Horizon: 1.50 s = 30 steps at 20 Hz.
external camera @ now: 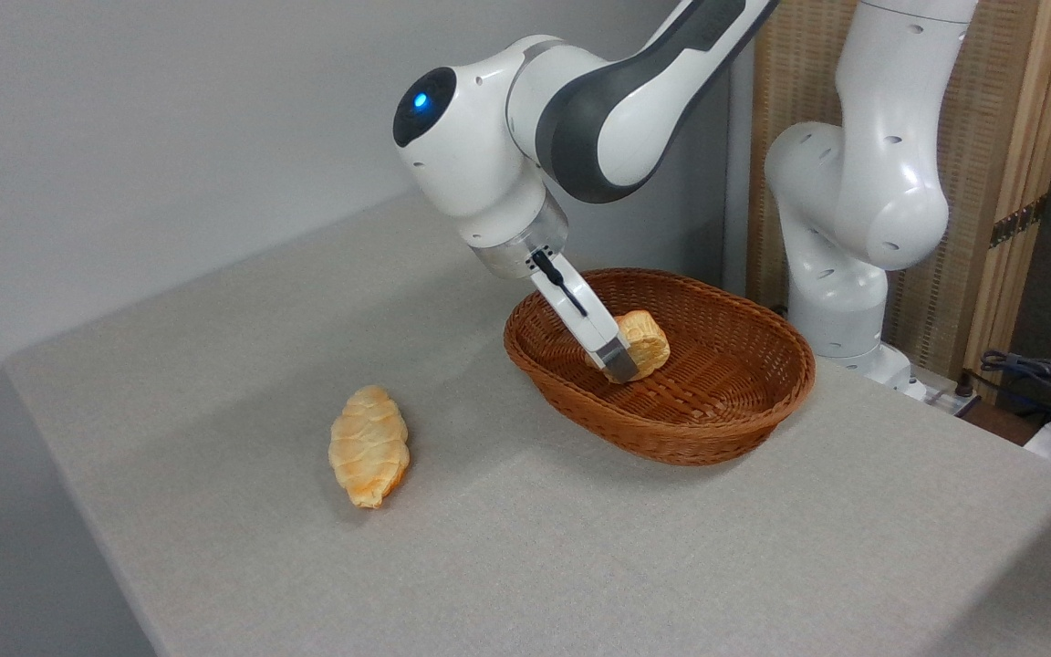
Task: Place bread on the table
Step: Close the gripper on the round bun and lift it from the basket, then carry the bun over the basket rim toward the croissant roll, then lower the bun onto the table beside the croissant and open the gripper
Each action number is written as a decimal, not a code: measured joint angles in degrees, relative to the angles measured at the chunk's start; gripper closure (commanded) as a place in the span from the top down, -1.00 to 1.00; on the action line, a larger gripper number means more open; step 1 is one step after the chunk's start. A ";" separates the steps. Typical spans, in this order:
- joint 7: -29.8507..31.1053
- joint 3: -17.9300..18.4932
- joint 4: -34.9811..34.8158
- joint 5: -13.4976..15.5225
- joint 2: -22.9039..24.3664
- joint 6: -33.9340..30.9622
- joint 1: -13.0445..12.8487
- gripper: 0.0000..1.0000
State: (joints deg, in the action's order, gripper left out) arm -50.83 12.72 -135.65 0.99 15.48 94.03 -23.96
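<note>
A grey-beige fabric table (pixel 580 547) stands against a plain grey wall. In a wicker basket (pixel 726 401), the gripper (pixel 621 365) is closing around the bread (pixel 646 339); a braided loaf (pixel 369 444) lies on the cloth.

You are looking at a robotics lab or test room, not a kitchen or a home. The white Franka arm (pixel 580 119) rises from its base (pixel 854 347) just behind the wicker basket (pixel 662 365), fixed at the far edge of the worktop (pixel 671 547), which is draped in plain grey-beige cloth rather than laid as a dining surface. Behind the basket runs a bare grey wall (pixel 170 137). To the basket's right, past the arm's base, stands a wood-framed woven screen (pixel 991 182), and beyond the worktop's right edge lies a tangle of cables (pixel 1045 374).
</note>
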 measured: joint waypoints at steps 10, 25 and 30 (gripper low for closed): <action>-1.07 0.02 4.86 0.00 0.29 -3.97 0.01 -0.32; 1.72 1.42 20.81 0.00 -10.96 11.01 0.80 -0.11; 7.14 2.32 21.61 0.00 -17.49 20.95 0.90 1.00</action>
State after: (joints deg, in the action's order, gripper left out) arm -43.69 15.04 -114.03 0.99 -2.01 114.98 -23.06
